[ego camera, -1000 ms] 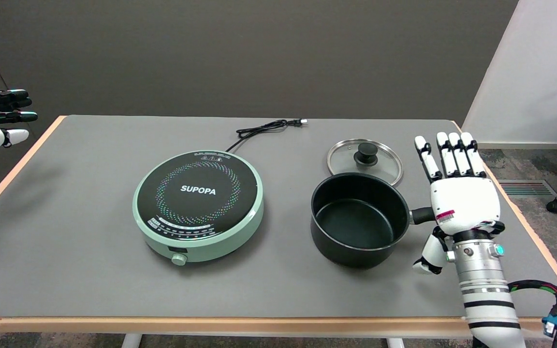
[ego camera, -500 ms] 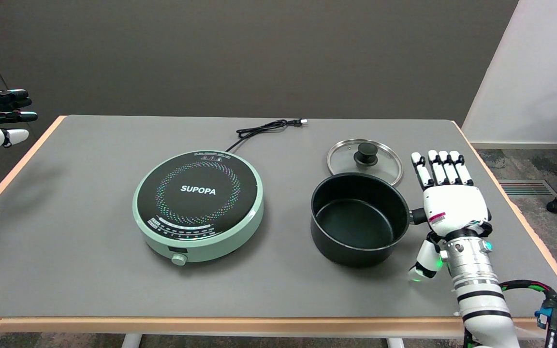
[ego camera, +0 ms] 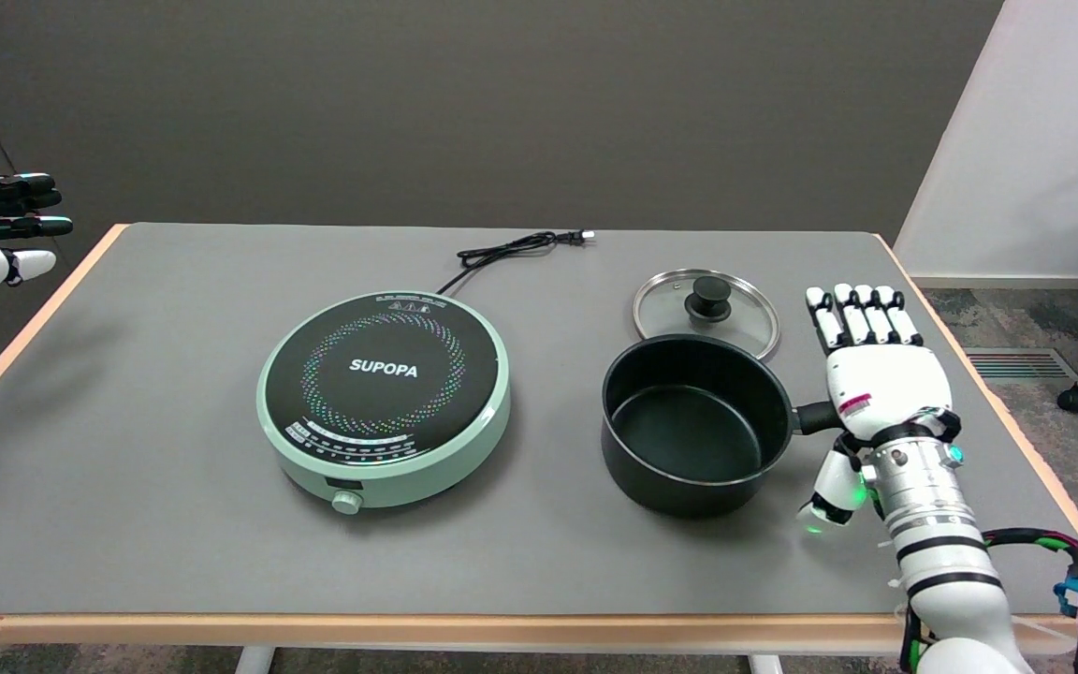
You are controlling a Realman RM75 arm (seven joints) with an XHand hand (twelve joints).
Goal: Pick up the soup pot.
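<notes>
Black metal soup pot looks hard and a bit heavy. Its short handle is the place to hold. Just beside it, the right hand has wide, empty fingers.

head cam, above table (near side)

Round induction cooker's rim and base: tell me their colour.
Mint green, around a black glass top; the round induction cooker shows plainly in the head view.
</notes>
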